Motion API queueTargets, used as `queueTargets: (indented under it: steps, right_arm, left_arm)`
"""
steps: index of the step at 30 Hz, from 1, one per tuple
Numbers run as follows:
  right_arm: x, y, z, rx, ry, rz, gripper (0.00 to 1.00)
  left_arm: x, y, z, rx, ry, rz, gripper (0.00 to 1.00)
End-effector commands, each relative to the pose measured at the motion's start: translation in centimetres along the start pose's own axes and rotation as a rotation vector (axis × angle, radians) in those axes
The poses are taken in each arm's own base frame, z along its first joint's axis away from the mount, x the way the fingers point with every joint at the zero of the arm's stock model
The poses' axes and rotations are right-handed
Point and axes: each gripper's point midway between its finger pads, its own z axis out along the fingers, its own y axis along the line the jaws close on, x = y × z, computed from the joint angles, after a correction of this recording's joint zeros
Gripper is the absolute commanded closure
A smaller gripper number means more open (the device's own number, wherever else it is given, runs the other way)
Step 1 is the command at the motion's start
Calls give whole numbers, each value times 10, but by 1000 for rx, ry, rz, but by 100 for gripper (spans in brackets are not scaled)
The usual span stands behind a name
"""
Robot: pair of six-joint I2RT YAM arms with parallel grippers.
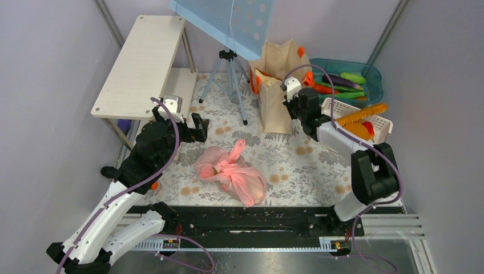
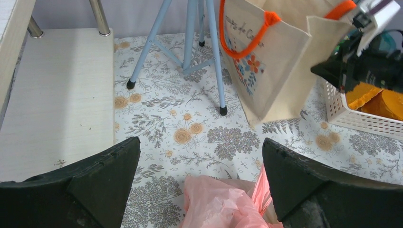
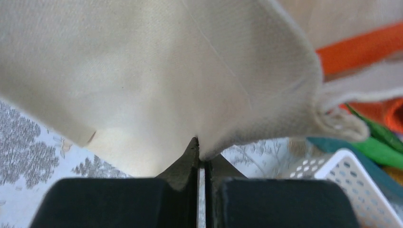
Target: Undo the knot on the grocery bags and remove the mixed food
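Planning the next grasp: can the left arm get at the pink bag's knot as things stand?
Probably yes. The left gripper is open, hovering just behind the pink bag, nothing between them. The knot sticks up uncovered. The right gripper is off at the tote, out of the way.

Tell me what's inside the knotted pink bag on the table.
The pink bag is still tied shut. Through its thin plastic the overhead view shows only a small red-and-green patch near its left side. Everything else inside is covered by crinkled plastic and cannot be identified.

Pink grocery bag (image 1: 231, 174) — knotted, lying mid-table.
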Motion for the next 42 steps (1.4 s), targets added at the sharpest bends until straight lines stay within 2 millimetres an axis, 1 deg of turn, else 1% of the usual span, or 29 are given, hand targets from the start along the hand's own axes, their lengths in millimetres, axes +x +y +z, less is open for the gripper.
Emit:
queueTargets:
  steps: [1, 3, 5, 6, 8, 9, 10, 11, 12, 13, 14, 15, 18, 20, 22, 23, 24, 26, 28, 30, 33, 36, 39, 42]
  right_arm:
    - [-55, -12, 25, 1, -124, -39, 100]
    - [-61, -19, 36, 29, -127, -32, 100]
    - [-66, -21, 43, 38, -135, -26, 100]
    - [-68, -22, 44, 38, -141, -19, 100]
    - [-73, -20, 39, 30, -160, 4, 100]
    - [-75, -18, 33, 20, -170, 18, 96]
    - [-76, -16, 26, 9, -178, 32, 84]
    - [-78, -12, 18, -16, -189, 48, 64]
    - [-78, -6, 4, -46, -191, 72, 40]
    - [-79, 0, -7, -80, -194, 96, 20]
    - [-80, 7, -20, -119, -198, 125, 7]
    - [-80, 12, -32, -144, -193, 163, 1]
    - [-74, 28, -69, -213, -164, 298, 0]
    - [-68, 43, -93, -271, -141, 399, 1]
    - [-65, 65, -115, -349, -136, 432, 0]
    - [-57, 81, -128, -395, -111, 418, 1]
    - [-53, 101, -141, -451, -104, 382, 1]
    - [-45, 132, -165, -570, -92, 323, 0]
    - [-40, 157, -186, -678, -92, 305, 0]
    - [-38, 177, -201, -765, -111, 309, 0]
    - [-31, 200, -212, -829, -121, 284, 1]
    - [-17, 216, -209, -834, -76, 257, 1]
    - [-21, 228, -204, -832, -88, 220, 2]
    - [-23, 243, -203, -816, -79, 148, 2]
  left_arm:
    - [-12, -5, 3, 20, -37, -9, 1]
    - [-11, -5, 4, 20, -33, -7, 1]
    - [-10, -6, 5, 23, -29, -7, 1]
    - [-9, -6, 5, 24, -27, -6, 1]
    - [-9, -6, 5, 25, -25, -6, 1]
    - [-9, -6, 5, 23, -25, -6, 1]
    - [-9, -6, 5, 25, -26, -6, 1]
    - [-10, -7, 5, 28, -26, -6, 1]
    - [-10, -8, 5, 33, -25, -6, 1]
    - [-9, -9, 5, 38, -21, -7, 1]
    - [-9, -10, 5, 44, -17, -7, 1]
    - [-8, -11, 6, 49, -11, -7, 1]
    - [-5, -17, 7, 74, 8, -13, 1]
    - [-3, -20, 9, 92, 23, -14, 1]
    - [1, -24, 10, 110, 45, -15, 1]
    - [4, -26, 12, 118, 58, -13, 1]
    - [9, -29, 15, 129, 81, -7, 1]
    - [17, -34, 19, 151, 127, -4, 1]
    - [22, -39, 22, 172, 158, -3, 1]
    - [25, -41, 24, 180, 170, -3, 1]
    - [29, -40, 27, 170, 182, 0, 1]
    - [33, -37, 30, 156, 197, 8, 1]
    - [37, -37, 33, 153, 212, 11, 1]
    - [44, -38, 37, 151, 236, 13, 1]
